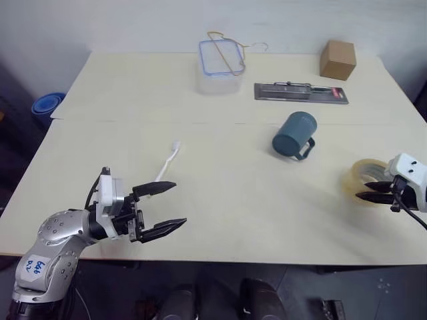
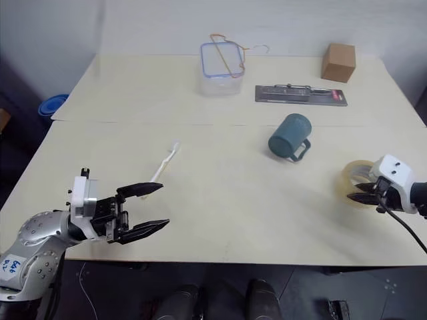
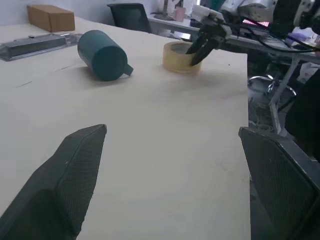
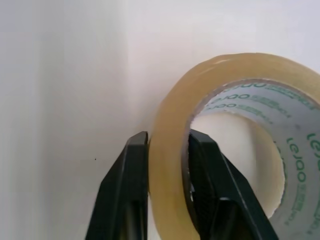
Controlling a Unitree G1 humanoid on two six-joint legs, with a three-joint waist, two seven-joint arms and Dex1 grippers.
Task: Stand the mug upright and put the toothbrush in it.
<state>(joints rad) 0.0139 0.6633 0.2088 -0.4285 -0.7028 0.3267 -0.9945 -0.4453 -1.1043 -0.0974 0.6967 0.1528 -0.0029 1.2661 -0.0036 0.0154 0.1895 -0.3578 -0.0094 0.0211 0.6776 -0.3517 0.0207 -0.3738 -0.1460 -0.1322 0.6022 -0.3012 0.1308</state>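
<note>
The dark teal mug (image 1: pixel 293 135) lies on its side right of the table's middle, its handle toward the front edge. On the left half of the table the white toothbrush (image 1: pixel 168 162) lies flat, its head pointing away from me. My left gripper (image 1: pixel 179 203) hovers open just in front of the toothbrush's handle end, with nothing between its fingers. My right gripper (image 1: pixel 363 191) is at the table's right edge, shut on the wall of a tan tape roll (image 4: pixel 235 75), one finger inside the ring and one outside.
At the back stand a clear container with a blue rim (image 1: pixel 219 65), a wire hanger (image 1: pixel 230 50), a packaged tool (image 1: pixel 300 92) and a cardboard box (image 1: pixel 337 60). Blue bowls (image 1: pixel 47 105) sit off the table's left side.
</note>
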